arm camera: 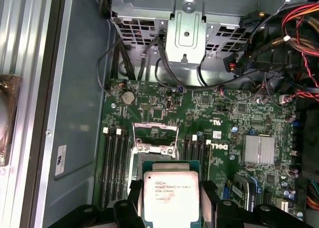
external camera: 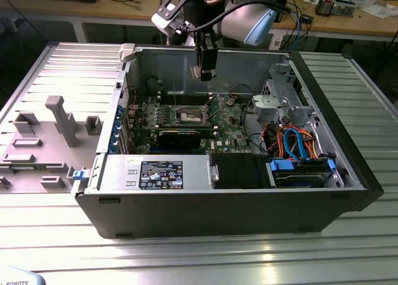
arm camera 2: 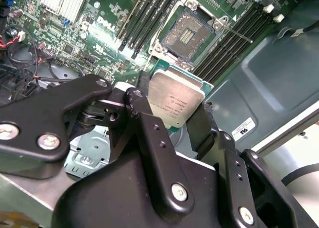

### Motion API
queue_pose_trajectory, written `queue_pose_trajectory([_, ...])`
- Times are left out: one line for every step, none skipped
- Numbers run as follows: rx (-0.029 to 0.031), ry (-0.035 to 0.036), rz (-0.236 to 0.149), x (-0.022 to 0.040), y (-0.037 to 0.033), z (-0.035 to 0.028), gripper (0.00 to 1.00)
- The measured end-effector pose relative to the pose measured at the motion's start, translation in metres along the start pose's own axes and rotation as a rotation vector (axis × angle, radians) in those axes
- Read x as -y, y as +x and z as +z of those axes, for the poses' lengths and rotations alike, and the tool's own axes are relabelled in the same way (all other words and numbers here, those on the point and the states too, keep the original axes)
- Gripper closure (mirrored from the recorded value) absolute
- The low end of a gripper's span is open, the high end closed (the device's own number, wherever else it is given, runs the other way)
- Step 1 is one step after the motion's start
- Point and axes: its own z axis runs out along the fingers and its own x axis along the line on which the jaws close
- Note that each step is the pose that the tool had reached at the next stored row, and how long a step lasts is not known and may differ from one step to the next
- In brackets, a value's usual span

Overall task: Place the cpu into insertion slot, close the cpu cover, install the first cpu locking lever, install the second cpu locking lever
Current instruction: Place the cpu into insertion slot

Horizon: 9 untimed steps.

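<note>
While the fingers (arm camera 2: 198, 124) clamp the cpu (arm camera 2: 175, 99) by two opposite edges, it hangs above the bare insertion slot (arm camera 2: 188, 35), not touching it.

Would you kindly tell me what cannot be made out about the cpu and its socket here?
The cpu: underside faces away in both wrist views.
The insertion slot: too small for detail in the exterior view.
The gripper: what it holds is too small to tell in the exterior view.
</note>
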Motion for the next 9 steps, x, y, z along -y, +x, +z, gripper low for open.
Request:
queue_pose_trajectory([-0.0001,0.0000,0.000,0.0003,0.0000,0.0003,0.45])
queue_pose_trajectory([-0.0001,0.0000,0.000,0.0006,0.0000,0.0007,0.45])
queue_pose_trajectory([-0.0001,0.0000,0.000,0.0009,0.0001,0.0012,0.45])
queue_pose_trajectory([-0.0001,0.0000,0.000,0.0012,0.0001,0.0015,0.45])
queue_pose_trajectory([-0.0001,0.0000,0.001,0.0016,0.0001,0.0022,0.45])
queue_pose_trajectory([0.0001,0.0000,0.002,0.0017,0.0002,0.0029,0.45])
queue_pose_trajectory([0.0005,0.0001,0.003,0.0018,0.0001,0.0029,0.45])
queue_pose_trajectory([0.0009,0.0000,0.006,0.0018,0.0001,0.0030,0.45])
queue_pose_trajectory([0.0010,-0.0001,0.009,0.0018,0.0001,0.0030,0.45])
